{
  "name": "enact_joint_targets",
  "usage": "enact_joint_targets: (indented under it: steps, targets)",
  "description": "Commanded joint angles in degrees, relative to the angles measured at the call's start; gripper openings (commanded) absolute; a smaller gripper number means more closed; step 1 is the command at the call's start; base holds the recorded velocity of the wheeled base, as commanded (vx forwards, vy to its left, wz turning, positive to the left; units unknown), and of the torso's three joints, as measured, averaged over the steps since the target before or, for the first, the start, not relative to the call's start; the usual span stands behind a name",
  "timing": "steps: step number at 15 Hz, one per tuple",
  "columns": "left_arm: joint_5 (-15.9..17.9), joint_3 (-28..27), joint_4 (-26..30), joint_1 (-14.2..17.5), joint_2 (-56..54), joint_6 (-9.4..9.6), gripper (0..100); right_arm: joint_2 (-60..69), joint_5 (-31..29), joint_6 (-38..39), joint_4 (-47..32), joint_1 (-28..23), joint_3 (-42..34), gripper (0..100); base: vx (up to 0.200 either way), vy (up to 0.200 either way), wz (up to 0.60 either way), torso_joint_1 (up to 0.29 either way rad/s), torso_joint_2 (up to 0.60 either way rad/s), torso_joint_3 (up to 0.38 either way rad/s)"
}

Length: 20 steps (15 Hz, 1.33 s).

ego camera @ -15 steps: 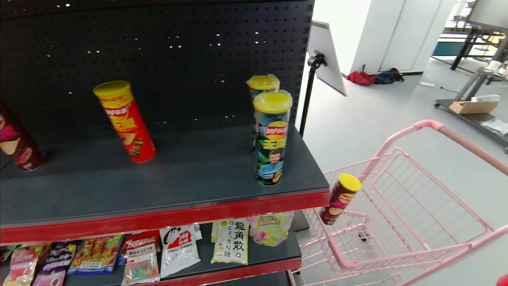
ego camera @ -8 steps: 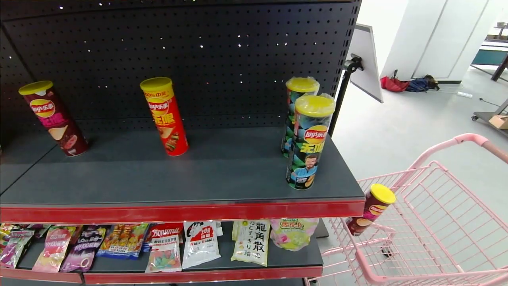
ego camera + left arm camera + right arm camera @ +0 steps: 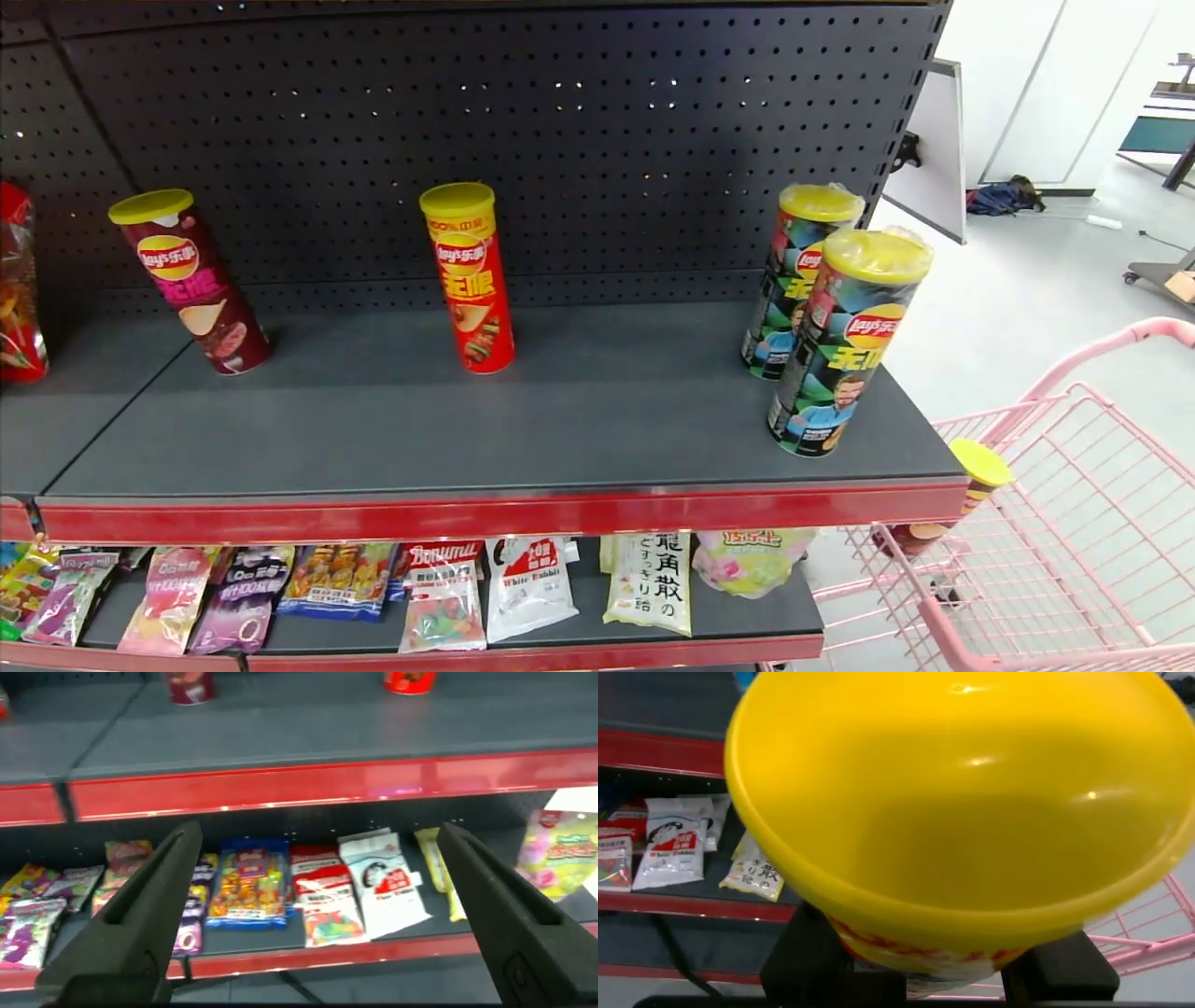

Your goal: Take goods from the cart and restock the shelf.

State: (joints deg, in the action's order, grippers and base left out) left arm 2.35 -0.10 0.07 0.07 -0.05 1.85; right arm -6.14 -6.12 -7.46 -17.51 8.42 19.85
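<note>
My right gripper is shut on a chip can, whose yellow lid looms close in the right wrist view. In the head view a maroon can stands in the pink cart, just past the right end of the upper shelf, its lower part hidden behind the red shelf edge. On the shelf stand a maroon can, a red can and two green-black cans. My left gripper is open and holds nothing, in front of the lower shelf.
Snack bags lie in a row on the lower shelf. A red bag stands at the far left of the upper shelf. A white board stands behind the shelf's right end. Bare shelf lies between the cans.
The head camera has turned left, so the whole picture has shifted right. The maroon can in the cart stays beside the shelf's right end and is now partly hidden behind its edge.
</note>
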Motion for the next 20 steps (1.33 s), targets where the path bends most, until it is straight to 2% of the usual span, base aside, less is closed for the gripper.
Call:
enact_joint_targets:
  steps: [1, 11, 15, 18, 20]
  targets:
    - [0.02, 0.01, 0.01, 0.01, 0.05, -0.01, 100, 0.61, 0.23, -0.01, 0.02, 0.01, -0.07, 0, 0.0, 0.2, 0.0, -0.002, 0.0, -0.012]
    - [0.02, 0.01, 0.01, 0.01, 0.05, -0.01, 100, 0.61, 2.25, -0.27, 0.02, 0.01, -1.83, 0, 0.0, 0.2, 0.0, 0.002, 0.0, 0.002]
    - [0.02, 0.01, 0.01, 0.01, 0.05, -0.01, 100, 0.61, 2.87, -0.19, 0.1, 0.01, -2.27, 0, 0.0, 0.0, 0.0, 0.0, 0.0, 0.0]
    - [0.02, 0.01, 0.01, 0.01, 0.05, -0.1, 100, 0.61, 3.4, -0.19, 0.19, 0.01, -2.97, 0, 0.2, 0.067, 0.0, -0.001, 0.0, -0.001]
    - [0.02, 0.01, 0.01, 0.01, 0.05, -0.1, 100, 0.61, 4.01, -0.19, 0.1, 0.01, -3.67, 0, 0.0, 0.0, 0.0, 0.0, 0.0, 0.0]
